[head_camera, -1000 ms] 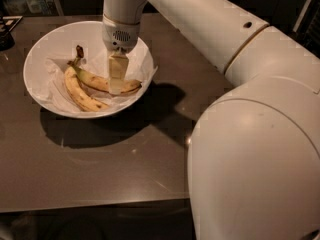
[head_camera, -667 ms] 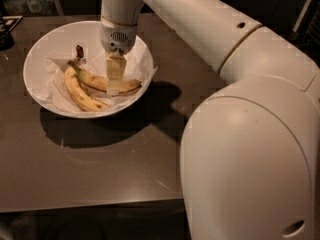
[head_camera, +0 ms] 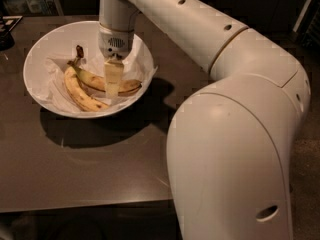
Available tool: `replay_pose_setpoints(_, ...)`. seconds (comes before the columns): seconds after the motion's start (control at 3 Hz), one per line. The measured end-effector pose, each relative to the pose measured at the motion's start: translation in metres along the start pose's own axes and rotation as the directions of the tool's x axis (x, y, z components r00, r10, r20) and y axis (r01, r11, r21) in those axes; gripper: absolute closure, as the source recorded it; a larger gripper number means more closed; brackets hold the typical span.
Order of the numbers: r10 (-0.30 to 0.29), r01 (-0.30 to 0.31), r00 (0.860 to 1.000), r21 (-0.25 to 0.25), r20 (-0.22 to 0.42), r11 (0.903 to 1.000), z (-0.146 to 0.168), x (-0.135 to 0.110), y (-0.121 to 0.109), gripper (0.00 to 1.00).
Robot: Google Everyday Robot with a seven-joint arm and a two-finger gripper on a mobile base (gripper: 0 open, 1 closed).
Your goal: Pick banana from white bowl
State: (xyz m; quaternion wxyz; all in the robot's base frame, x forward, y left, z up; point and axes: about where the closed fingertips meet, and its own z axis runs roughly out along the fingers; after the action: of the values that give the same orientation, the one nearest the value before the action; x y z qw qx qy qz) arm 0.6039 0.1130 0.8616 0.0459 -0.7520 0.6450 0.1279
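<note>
The white bowl stands on the dark table at the back left, lined with crumpled white paper. Two bananas lie in it. The banana, gently curved with a brown streaked edge, lies across the middle of the bowl. A paler speckled banana lies to its left, and their stems meet at a dark tip. My gripper hangs straight down from the wrist into the bowl. It sits at the middle of the streaked banana and hides that part of it.
A dark object sits at the table's far left edge. My arm's large white links fill the right and front of the view. The table's front edge runs across the bottom left.
The gripper has come down slightly onto the streaked banana. The arm's big near link has shifted in the view. The bananas and bowl have not moved.
</note>
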Motion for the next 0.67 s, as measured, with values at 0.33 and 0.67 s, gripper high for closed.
replay_pose_setpoints(0.33,0.001,-0.001,1.0,-0.006,-0.02,1.0,0.0073,0.0019,-0.003,0.51)
replay_pose_setpoints(0.67,0.001,-0.001,1.0,-0.006,-0.02,1.0,0.0075,0.0019,-0.0031,0.76)
